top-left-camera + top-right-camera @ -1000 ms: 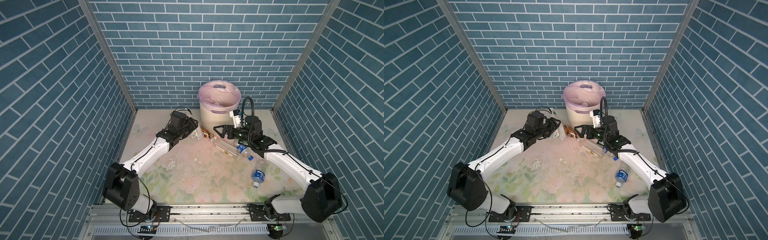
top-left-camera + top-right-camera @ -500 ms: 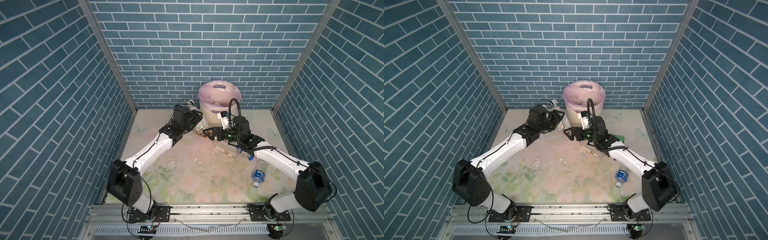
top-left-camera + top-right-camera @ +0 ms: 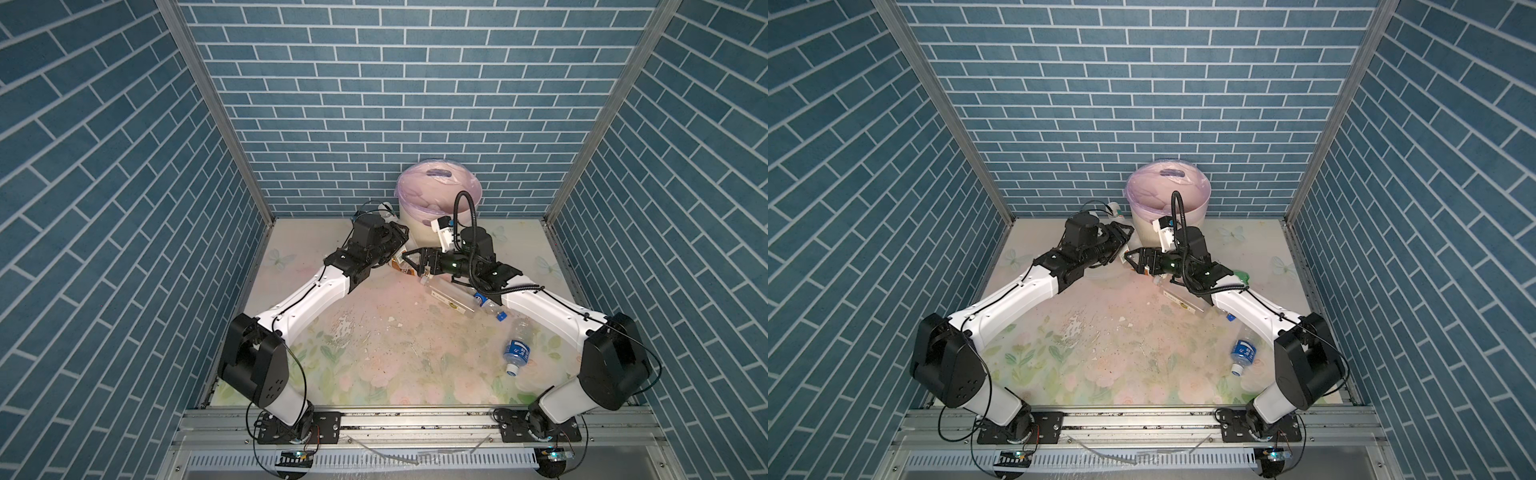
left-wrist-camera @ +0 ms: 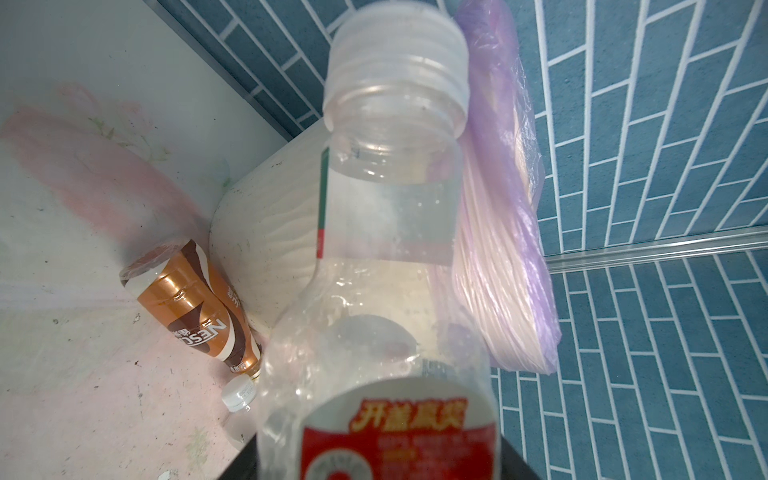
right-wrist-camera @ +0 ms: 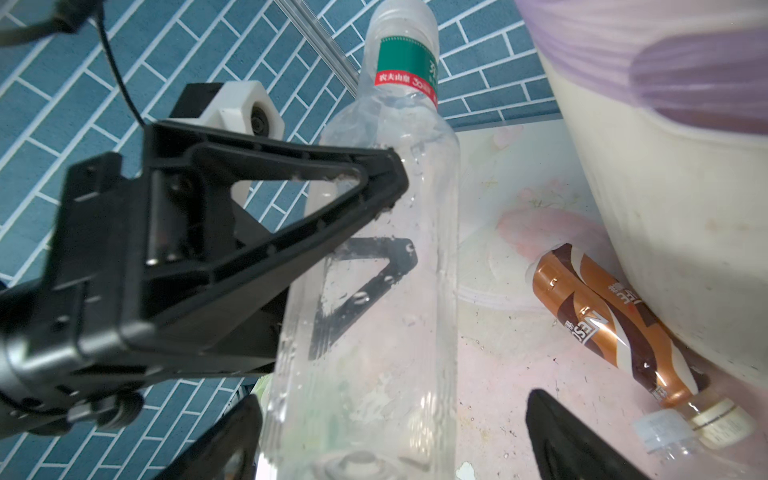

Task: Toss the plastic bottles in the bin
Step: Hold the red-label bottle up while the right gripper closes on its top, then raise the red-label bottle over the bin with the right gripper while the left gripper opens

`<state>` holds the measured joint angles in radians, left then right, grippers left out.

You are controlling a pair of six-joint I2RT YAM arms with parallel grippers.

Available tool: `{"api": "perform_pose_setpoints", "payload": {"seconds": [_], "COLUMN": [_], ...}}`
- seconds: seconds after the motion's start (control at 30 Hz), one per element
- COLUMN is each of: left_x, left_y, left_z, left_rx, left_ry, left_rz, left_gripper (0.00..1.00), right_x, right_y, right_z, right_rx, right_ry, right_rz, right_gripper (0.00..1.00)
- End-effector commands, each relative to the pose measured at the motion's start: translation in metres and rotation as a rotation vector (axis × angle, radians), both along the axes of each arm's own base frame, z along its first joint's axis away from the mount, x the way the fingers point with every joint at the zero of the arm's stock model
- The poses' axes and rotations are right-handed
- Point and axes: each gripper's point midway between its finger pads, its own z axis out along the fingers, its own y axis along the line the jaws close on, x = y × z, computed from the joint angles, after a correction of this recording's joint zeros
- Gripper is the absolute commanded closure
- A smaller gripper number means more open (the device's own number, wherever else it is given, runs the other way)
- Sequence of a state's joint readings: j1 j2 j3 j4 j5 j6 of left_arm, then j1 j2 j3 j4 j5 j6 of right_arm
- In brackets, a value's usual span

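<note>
Lifting your left gripper (image 5: 405, 216) brought its clamped bottle (image 4: 374, 291) beside the bin (image 3: 415, 226); handover comes next; right gripper (image 3: 409, 262) moved in, open.

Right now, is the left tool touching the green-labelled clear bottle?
Touching. The right wrist view shows the left tool clamped on the clear bottle.

Robot test cell, lab-style, not a lived-in room. Walls (image 3: 395, 104) are printed blue-brick panels slotted into bare aluminium corner posts (image 3: 217, 112). Left arm (image 3: 307, 299) and right arm (image 3: 540, 305), both white, are bolted to an aluminium rail (image 3: 415, 417) along the front. Slotted cable duct (image 3: 374, 461) with loose wiring runs below it. Bench (image 3: 374, 357) wears a scuffed floral sheet. Lab or workshop beyond the panels: can't tell.
</note>
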<state>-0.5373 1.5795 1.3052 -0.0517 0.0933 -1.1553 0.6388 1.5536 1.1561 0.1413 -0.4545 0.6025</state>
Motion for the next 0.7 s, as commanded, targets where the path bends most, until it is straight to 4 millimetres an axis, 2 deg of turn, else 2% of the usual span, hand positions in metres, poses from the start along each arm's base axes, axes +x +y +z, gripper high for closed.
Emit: {"api": "perform_pose_setpoints", "payload": {"seconds": [0.0,0.17,0.4,0.67], "left_x": [0.003,0.001,-0.003,-0.005], "left_y": [-0.005,-0.009,-0.013,-0.009], "left_z": [0.018,0.019,0.022,0.033], "left_rx": [-0.025,-0.041,-0.069,-0.057], "left_ry": [-0.044,-0.044,-0.043,-0.067], "left_rz": [-0.004,-0.01,-0.024,-0.018], "left_gripper": [0.35,0.34,0.32,0.23], "right_x": [0.01,0.015,0.014,0.006], "right_y": [0.007,0.011,0.015,0.007], "right_z": [0.025,0.025,0.023,0.031], "right_rx": [0.042,0.046,0.06,0.036], "right_ry": [-0.033,-0.032,-0.018,-0.038], "right_rz": [-0.017,-0.019,-0.011,-0.007], "right_gripper": [0.04,0.13,0.32,0.53]}}
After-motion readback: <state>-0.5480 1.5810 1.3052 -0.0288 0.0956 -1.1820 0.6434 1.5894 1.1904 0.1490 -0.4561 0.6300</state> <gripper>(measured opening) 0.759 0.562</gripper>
